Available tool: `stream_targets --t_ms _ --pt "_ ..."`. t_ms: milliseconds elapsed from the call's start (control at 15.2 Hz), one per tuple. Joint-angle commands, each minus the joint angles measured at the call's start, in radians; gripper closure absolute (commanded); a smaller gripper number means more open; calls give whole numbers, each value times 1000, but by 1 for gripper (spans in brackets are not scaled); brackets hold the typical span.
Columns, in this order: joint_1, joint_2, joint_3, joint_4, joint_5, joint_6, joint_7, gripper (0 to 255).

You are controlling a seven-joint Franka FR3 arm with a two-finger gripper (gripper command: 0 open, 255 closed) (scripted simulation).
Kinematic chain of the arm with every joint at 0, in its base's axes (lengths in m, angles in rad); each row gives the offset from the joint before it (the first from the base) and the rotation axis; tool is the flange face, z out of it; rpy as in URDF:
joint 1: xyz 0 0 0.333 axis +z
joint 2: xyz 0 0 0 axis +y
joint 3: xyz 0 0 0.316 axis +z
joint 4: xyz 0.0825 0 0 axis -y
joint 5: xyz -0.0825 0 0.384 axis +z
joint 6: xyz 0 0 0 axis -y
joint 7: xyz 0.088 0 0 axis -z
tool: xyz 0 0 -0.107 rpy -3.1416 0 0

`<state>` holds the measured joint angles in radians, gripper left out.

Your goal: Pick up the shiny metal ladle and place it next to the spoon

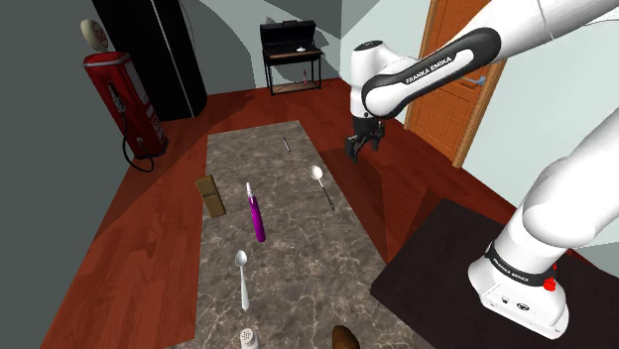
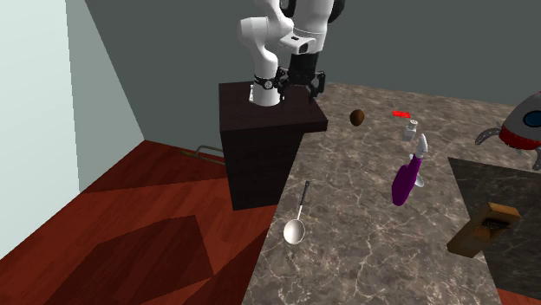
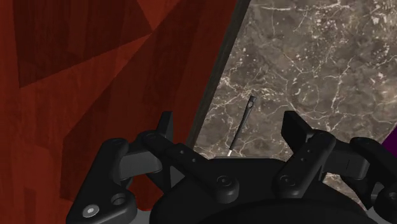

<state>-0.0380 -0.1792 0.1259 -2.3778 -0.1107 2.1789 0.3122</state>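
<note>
The ladle [image 1: 319, 179] lies on the marble table [image 1: 288, 268] near its edge at the shoulder view's right, a silvery bowl on a slim handle; it also shows as ladle [image 2: 296, 225]. The spoon [image 1: 241, 273] rests nearer the camera, on this side of a purple bottle [image 1: 257, 214]. My gripper [image 1: 359, 147] hangs open and empty, beside the table edge and above the ladle's level. In the wrist view a thin dark ladle handle [image 3: 243, 125] lies on the marble ahead of the gripper [image 3: 229, 122], its other end hidden by the hand.
A brown box [image 1: 209, 195] stands at the shoulder view's left of the bottle. A shaker [image 1: 246, 339] and a brown round thing [image 1: 344, 339] sit at the near end, a small dark utensil [image 1: 287, 144] at the far end. Red wood floor [image 3: 95, 76] lies off the edge.
</note>
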Motion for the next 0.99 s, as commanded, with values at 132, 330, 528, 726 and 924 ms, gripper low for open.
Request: stream_targets --t_ms 132,330,528,726,924 --pt "-8 168 9 80 -34 82 88 0" --pt "-9 290 6 152 -61 126 147 0" --pt "-4 412 -5 235 -85 159 201 0" --pt "4 531 -20 330 -103 180 247 0" --pt "13 651 -36 435 -111 191 285 0"
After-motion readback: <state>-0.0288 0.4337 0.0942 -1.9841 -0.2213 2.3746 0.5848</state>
